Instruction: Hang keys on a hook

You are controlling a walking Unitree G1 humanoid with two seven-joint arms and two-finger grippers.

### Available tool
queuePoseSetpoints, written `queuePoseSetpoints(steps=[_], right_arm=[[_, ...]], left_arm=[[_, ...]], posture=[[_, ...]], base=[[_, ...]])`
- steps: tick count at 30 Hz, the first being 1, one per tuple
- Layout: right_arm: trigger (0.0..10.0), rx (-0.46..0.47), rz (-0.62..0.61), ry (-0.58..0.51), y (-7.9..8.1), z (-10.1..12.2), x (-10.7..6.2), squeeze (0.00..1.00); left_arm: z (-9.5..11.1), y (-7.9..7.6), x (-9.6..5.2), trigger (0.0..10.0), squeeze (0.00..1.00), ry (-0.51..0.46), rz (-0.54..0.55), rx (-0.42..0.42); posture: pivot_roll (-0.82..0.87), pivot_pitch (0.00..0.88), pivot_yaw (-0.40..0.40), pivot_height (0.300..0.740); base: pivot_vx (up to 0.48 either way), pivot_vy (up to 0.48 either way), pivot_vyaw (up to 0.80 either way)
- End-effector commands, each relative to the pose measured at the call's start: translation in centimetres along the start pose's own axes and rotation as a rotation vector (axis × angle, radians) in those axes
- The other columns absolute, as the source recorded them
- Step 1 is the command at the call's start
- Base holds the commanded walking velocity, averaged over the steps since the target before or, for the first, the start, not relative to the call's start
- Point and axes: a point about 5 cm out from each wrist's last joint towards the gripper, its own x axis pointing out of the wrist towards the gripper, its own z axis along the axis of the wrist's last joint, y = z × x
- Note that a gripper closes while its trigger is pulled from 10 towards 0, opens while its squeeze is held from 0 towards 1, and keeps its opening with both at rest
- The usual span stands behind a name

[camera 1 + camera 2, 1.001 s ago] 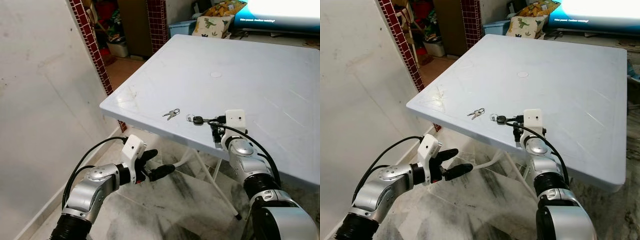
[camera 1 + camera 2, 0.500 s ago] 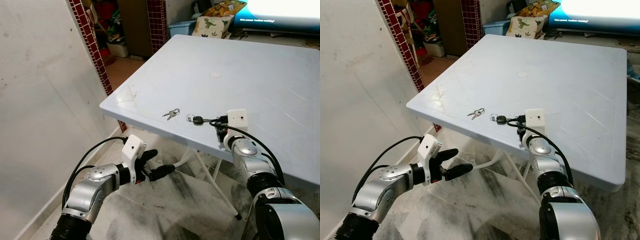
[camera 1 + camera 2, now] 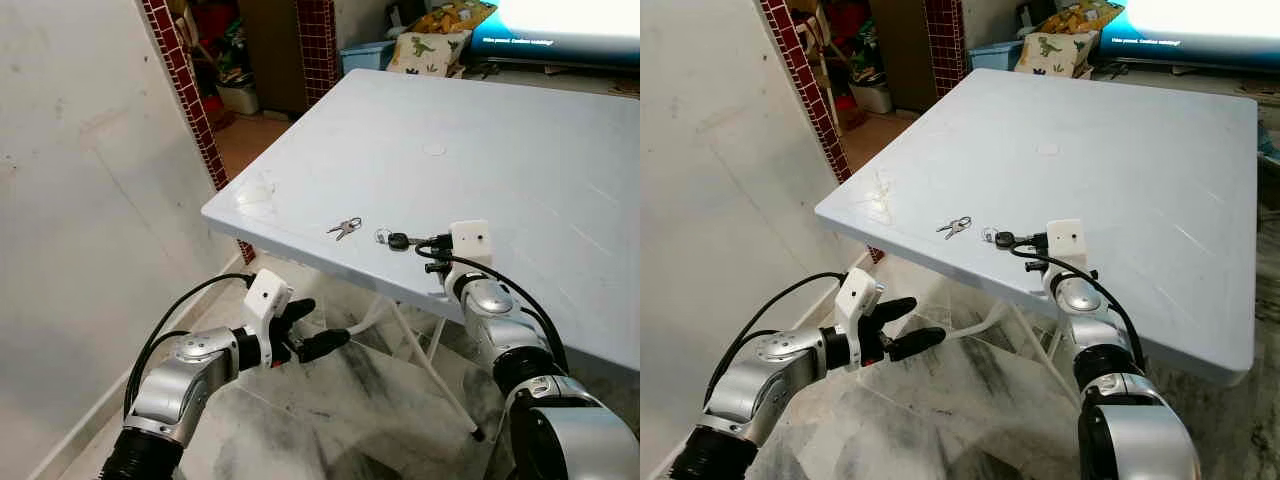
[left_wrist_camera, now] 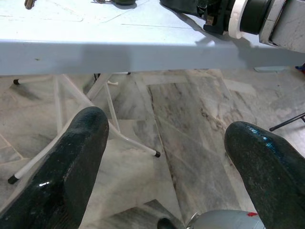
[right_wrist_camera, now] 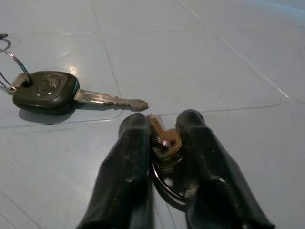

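Right gripper fingers clamp brass keys low on bench; left gripper open below, farther off.

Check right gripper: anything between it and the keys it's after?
No. The right gripper is already shut on a brass key bunch on the white table. The black-headed key lies just ahead, apart. No hook can be seen, so that path can't be judged.

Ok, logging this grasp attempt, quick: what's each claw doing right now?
Left claw: open, empty, below the table edge.
Right claw: shut on a bunch of keys on the table.
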Motion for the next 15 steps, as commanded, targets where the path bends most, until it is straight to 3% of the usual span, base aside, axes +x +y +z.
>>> queuePoseSetpoints(steps=[1, 11, 15], right_arm=[[0.0, -0.002, 0.009, 0.057, 0.3, -1.2, -0.2, 0.00], [0.0, -0.018, -0.057, 0.011, -0.6, -0.9, -0.3, 0.00], [0.0, -0.065, -0.138, -0.120, -1.6, 1.0, -0.4, 0.00]], left_arm=[[0.4, 0.3, -0.4, 10.0, 0.00, -0.002, 0.013, 0.016], [0.3, 0.3, -0.3, 10.0, 0.00, -0.002, 0.011, 0.017], [0.4, 0.2, -0.2, 10.0, 0.00, -0.003, 0.007, 0.019]], posture=[[-0.04, 0.000, 0.149, 0.740], [-0.04, 0.000, 0.152, 0.740], [-0.05, 0.000, 0.152, 0.740]], base=[[0.000, 0.000, 0.00], [0.000, 0.000, 0.00], [0.000, 0.000, 0.00]])
